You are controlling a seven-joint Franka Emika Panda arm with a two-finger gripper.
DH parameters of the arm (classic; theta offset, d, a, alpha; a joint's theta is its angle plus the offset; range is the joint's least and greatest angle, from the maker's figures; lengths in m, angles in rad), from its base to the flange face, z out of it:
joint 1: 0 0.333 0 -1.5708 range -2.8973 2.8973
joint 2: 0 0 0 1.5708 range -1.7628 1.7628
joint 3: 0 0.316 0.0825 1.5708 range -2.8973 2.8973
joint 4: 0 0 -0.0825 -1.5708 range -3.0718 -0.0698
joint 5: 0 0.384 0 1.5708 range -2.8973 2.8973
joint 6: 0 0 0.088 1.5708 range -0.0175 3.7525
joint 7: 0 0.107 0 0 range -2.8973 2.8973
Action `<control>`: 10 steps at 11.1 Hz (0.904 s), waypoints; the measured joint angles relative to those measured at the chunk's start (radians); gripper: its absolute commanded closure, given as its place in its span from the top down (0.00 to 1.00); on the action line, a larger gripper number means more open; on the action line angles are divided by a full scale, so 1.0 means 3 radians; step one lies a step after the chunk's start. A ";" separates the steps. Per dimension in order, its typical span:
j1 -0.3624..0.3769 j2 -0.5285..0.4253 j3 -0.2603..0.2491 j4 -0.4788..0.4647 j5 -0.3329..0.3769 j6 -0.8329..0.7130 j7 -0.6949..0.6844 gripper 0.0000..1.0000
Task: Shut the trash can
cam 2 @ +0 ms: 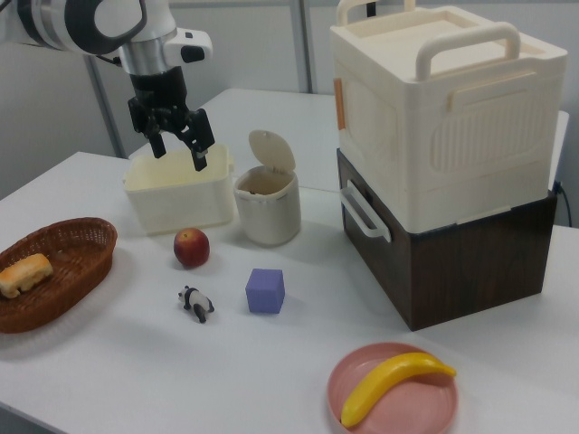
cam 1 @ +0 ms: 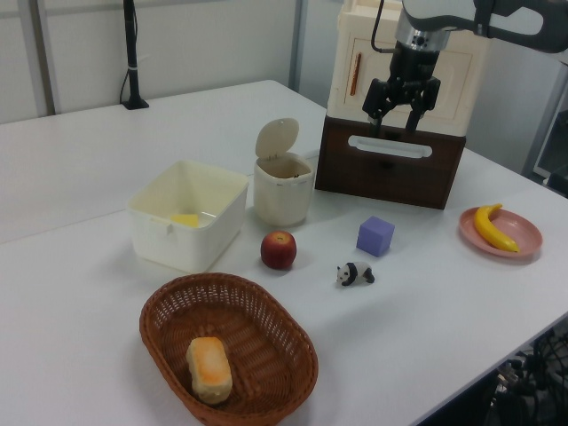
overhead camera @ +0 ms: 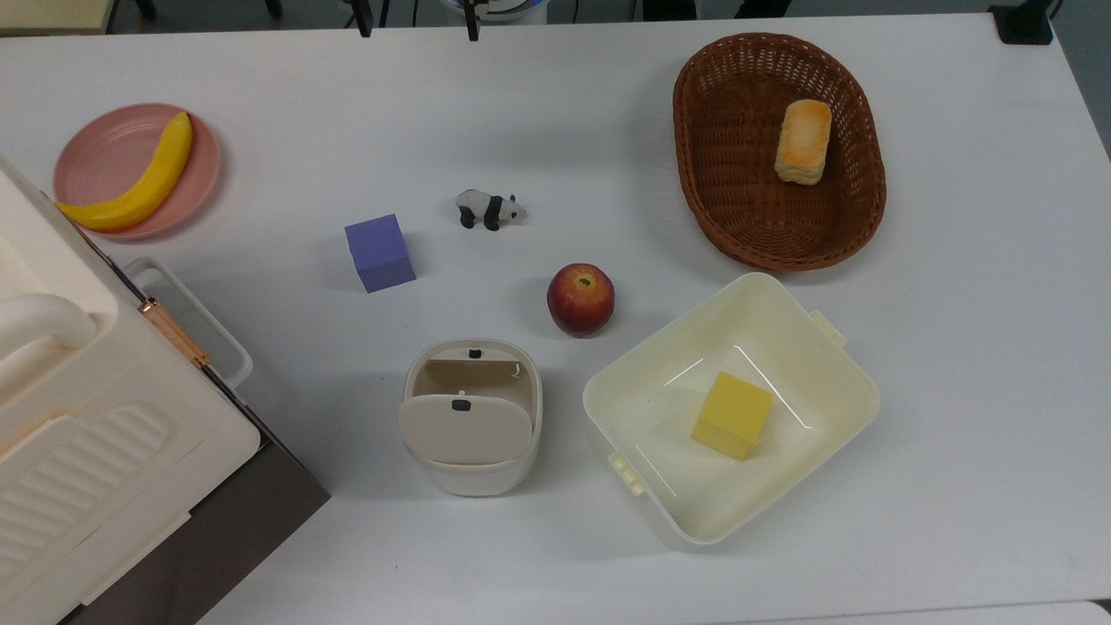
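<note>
The trash can (overhead camera: 473,476) is a small cream bin near the table's front in the top view. Its hinged lid (overhead camera: 465,427) stands raised, with a small black button on it, and the inside of the bin shows. In the left view the trash can (cam 1: 284,193) has its lid (cam 1: 277,138) tilted up and back. The same upright lid (cam 2: 272,150) appears in the right view. My gripper (cam 1: 392,122) hangs open and empty, well above the table and right of the can in the left view. In the right view the gripper (cam 2: 178,155) hovers up and left of the can.
A pale tub (overhead camera: 833,391) holding a yellow block (overhead camera: 732,415) sits beside the can. Nearby are an apple (overhead camera: 581,299), a purple cube (overhead camera: 378,253) and a toy panda (overhead camera: 489,209). A basket (overhead camera: 703,174) holds bread; a pink plate (overhead camera: 104,148) holds a banana. A big cream box (cam 2: 443,99) stands on a brown base.
</note>
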 measured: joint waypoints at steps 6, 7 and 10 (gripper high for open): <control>0.0006 0.0000 0.0004 0.0000 0.0004 0.0000 0.0002 0.48; 0.0013 0.0000 0.0007 -0.0002 0.0005 0.0000 0.0002 0.10; 0.0010 0.0000 0.0007 -0.0003 0.0145 0.0000 -0.0004 0.00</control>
